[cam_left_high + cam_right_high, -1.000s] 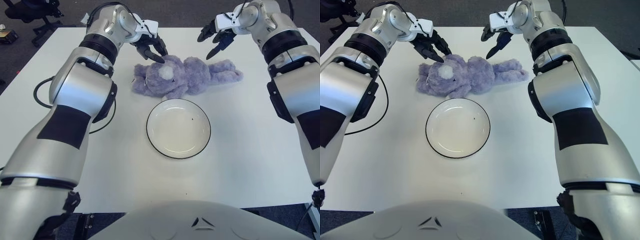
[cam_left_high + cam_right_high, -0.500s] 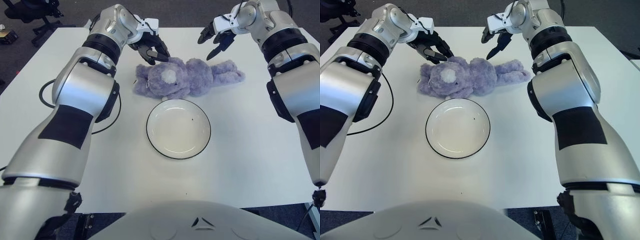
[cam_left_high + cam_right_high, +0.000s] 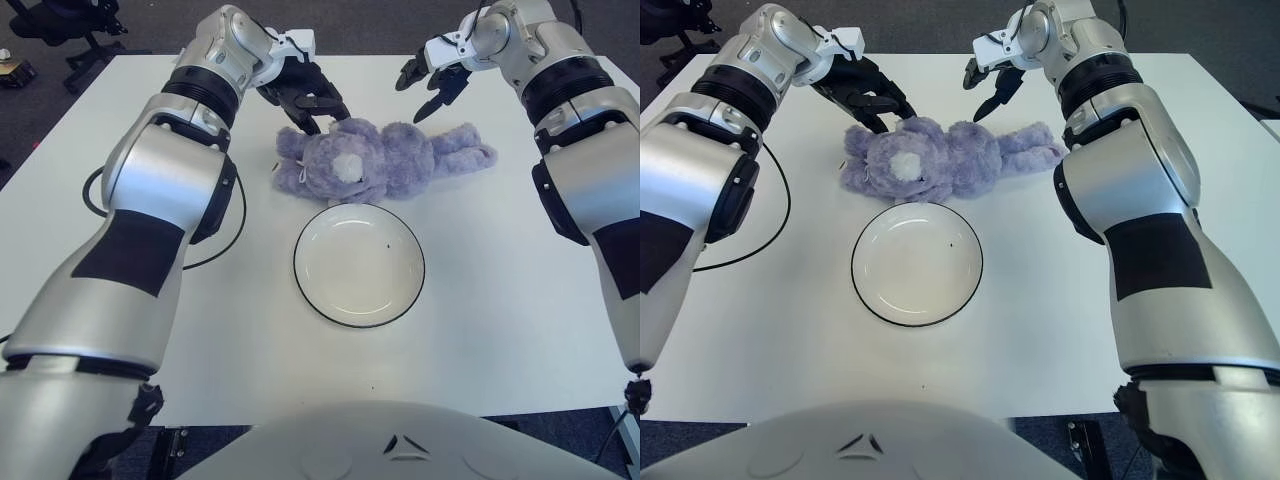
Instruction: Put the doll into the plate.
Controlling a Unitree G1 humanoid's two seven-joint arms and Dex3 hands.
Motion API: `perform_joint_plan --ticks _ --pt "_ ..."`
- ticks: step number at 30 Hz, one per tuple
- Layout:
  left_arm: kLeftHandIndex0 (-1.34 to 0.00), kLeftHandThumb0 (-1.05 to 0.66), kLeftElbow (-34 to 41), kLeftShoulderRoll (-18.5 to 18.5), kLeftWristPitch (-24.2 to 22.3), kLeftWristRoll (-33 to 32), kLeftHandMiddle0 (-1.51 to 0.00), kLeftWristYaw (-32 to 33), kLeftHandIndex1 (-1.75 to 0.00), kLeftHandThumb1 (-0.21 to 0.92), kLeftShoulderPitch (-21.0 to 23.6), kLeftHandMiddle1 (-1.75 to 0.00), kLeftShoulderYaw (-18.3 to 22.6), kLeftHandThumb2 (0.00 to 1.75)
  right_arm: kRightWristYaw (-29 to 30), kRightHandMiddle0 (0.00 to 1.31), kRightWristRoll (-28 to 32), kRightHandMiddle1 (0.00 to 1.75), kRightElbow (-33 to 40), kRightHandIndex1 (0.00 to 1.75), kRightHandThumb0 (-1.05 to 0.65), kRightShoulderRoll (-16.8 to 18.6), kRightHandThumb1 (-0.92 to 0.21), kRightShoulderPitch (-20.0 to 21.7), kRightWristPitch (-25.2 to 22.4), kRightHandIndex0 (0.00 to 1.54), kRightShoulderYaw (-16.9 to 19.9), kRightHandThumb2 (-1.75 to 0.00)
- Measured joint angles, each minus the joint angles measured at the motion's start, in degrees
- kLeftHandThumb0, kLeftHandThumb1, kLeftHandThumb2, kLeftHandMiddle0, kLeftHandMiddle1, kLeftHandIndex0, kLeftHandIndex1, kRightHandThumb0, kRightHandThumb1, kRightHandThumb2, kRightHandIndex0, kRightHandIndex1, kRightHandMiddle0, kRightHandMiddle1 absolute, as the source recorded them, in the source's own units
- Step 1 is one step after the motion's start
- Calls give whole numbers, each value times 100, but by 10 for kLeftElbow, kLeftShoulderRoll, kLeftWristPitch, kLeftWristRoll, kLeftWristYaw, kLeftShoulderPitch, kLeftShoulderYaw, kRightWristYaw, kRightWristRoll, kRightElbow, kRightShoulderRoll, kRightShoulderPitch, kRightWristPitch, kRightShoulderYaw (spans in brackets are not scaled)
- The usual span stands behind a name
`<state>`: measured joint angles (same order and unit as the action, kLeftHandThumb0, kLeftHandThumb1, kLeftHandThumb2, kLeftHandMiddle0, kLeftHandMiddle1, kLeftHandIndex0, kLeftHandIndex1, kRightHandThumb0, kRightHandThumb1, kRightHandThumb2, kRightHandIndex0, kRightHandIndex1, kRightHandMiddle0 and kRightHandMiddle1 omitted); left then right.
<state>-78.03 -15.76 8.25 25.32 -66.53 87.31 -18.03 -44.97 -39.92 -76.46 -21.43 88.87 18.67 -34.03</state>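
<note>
A purple plush doll lies on its side on the white table, just behind the white black-rimmed plate. Its head points left and nearly touches the plate's far rim. My left hand is at the far side of the doll's head, fingers spread and touching the top of the head, not closed round it. My right hand hovers behind the doll's body, fingers spread and holding nothing, a little apart from the plush.
A black cable loops on the table at the left, beside my left arm. An office chair stands on the floor beyond the far left corner. The table's far edge lies close behind both hands.
The doll has slid right and a little nearer the plate, its head rolling towards me. My left hand has followed it to the right. My right hand has barely moved.
</note>
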Motion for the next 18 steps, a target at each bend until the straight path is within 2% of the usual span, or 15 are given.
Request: perform_joint_plan --ticks 3,5,9,18 --pt "-42 -69 0 0 0 0 -39 0 0 92 1 0 0 71 0 14 0 1 0 0 -83 0 -92 0 -1 33 0 -29" --pt "-40 -70 0 0 1 3 -38 2 0 92 2 0 -4 67 -2 12 0 1 0 0 -84 0 -92 0 -4 27 0 -28" --pt "-39 -71 1 -1 7 28 -38 22 0 92 4 0 -26 64 -15 11 -2 0 -2 0 -85 3 -92 0 -21 22 -4 -27" --pt "-38 -71 1 -4 11 42 -37 36 0 92 4 0 -37 62 -24 10 -7 0 -2 0 -86 9 -92 -3 -31 20 -13 -24"
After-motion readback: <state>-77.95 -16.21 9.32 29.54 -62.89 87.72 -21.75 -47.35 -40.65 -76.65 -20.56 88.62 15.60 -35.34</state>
